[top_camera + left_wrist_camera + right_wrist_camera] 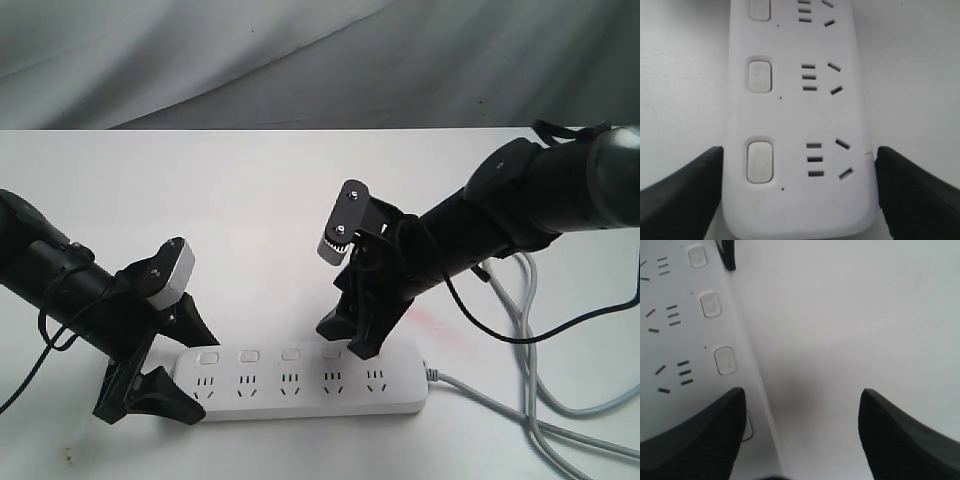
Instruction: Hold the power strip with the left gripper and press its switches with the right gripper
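The white power strip (300, 395) lies flat near the table's front edge, its grey cord (480, 392) leaving at the right end. My left gripper (200, 378) straddles the strip's left end (800, 205), one black finger against each long side, shut on it. Three switches (760, 160) run up the strip in the left wrist view. My right gripper (343, 340) hangs open over the strip's far edge. One of its fingers (695, 440) covers most of the fourth switch (748, 429); contact cannot be judged. The other finger is over bare table. The fifth switch is hidden.
Grey cables (530, 330) loop across the white table (250, 200) at the right, under the right arm. A grey cloth backdrop (300, 60) stands behind the table's far edge. A faint pink mark (440, 320) lies behind the strip's right end.
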Robot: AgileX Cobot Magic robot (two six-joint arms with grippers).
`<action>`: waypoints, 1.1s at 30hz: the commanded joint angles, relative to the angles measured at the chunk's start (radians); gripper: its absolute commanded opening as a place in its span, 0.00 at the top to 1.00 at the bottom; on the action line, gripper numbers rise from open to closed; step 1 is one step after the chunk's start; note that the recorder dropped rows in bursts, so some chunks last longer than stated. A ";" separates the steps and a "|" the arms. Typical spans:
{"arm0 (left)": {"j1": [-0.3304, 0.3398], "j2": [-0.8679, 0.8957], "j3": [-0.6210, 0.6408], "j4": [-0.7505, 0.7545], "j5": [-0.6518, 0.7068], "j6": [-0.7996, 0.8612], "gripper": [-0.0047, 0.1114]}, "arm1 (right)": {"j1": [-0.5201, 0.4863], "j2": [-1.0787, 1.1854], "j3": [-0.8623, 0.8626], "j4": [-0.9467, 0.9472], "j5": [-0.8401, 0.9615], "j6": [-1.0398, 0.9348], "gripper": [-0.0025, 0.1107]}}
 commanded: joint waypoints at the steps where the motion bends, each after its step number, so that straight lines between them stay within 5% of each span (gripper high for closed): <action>1: -0.004 0.000 -0.002 0.003 -0.014 -0.011 0.96 | -0.006 0.014 0.005 0.017 -0.003 -0.012 0.45; 26: -0.004 0.000 -0.002 0.003 -0.014 -0.011 0.96 | 0.005 0.089 0.057 -0.040 -0.068 0.016 0.45; 33: -0.004 0.000 -0.002 0.003 -0.014 -0.011 0.96 | 0.001 -0.074 0.051 0.060 -0.013 -0.029 0.45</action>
